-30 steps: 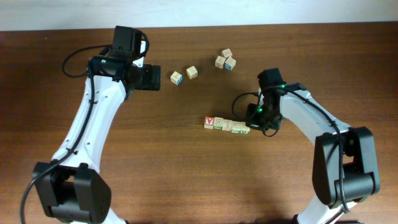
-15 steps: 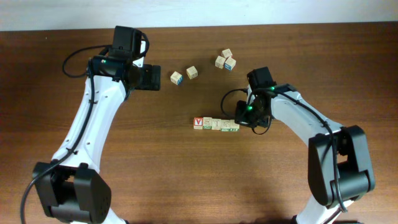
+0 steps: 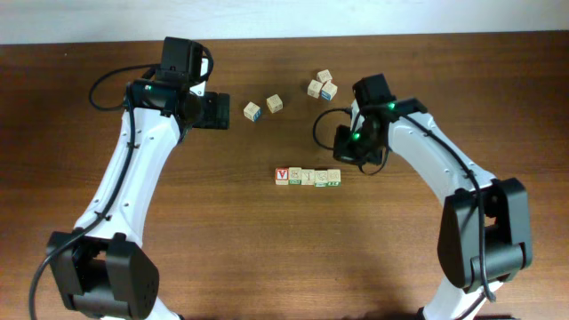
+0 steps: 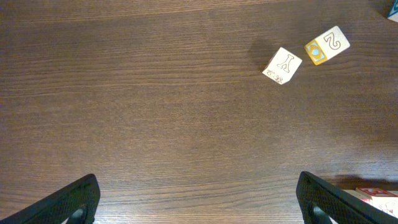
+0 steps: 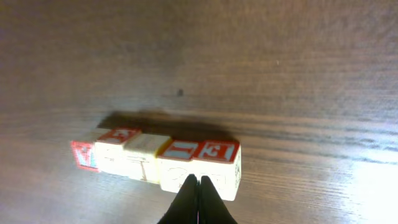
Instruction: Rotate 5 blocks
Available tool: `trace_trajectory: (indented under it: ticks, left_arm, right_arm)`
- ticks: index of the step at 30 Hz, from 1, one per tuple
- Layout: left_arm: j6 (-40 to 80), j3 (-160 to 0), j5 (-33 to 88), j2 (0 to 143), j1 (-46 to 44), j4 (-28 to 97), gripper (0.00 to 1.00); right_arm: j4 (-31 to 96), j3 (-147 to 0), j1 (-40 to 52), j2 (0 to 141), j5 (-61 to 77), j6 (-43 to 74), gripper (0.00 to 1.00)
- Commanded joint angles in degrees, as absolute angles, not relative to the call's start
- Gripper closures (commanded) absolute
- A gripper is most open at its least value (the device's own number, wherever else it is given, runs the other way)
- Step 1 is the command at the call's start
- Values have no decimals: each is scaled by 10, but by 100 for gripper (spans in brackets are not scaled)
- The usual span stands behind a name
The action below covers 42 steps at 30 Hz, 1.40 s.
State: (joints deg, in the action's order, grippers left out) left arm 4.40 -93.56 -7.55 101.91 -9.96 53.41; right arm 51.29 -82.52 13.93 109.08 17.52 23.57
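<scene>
Row of blocks [image 3: 308, 177], well inside table [image 3: 222, 249] edges

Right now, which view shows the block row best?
Overhead: the block row shows whole, unobstructed. Right wrist: close but blurred, right tool overlapping it. Left wrist: only a corner at the frame edge.

The surface [image 3: 222, 258] is clear across the lower centre of the overhead frame, below the row of blocks [image 3: 308, 177], and in the band between that row and the two loose cubes [image 3: 252, 110] at upper centre. Access to the row's right end from the upper side is blocked by the right end effector [image 3: 340, 158], jaws closed, just beside the last block, its arm filling the right of the frame. A cluster of three cubes [image 3: 316, 88] stands near that arm, and the left end effector [image 3: 222, 113], jaws wide apart, sits just left of the two loose cubes.
</scene>
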Motion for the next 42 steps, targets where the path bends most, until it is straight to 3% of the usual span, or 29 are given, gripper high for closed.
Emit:
trace_trajectory:
  ticks: [1, 10, 16, 26, 42]
  left_arm:
    - [53, -946, -80, 1022, -96, 535, 1]
    - [53, -946, -51, 1022, -96, 534, 1]
    - [53, -946, 49, 1022, -96, 526, 1]
    - [53, -946, 52, 1027, -96, 530, 1]
    - [54, -946, 47, 1045, -96, 530, 3]
  right_arm:
    - [556, -879, 115, 1079, 176, 212, 96]
    - [569, -890, 102, 1075, 183, 152, 96]
    - [486, -890, 154, 1112, 190, 148, 96]
    - [375, -890, 251, 1186, 187, 170, 96]
    - [408, -890, 274, 1225, 189, 170, 96]
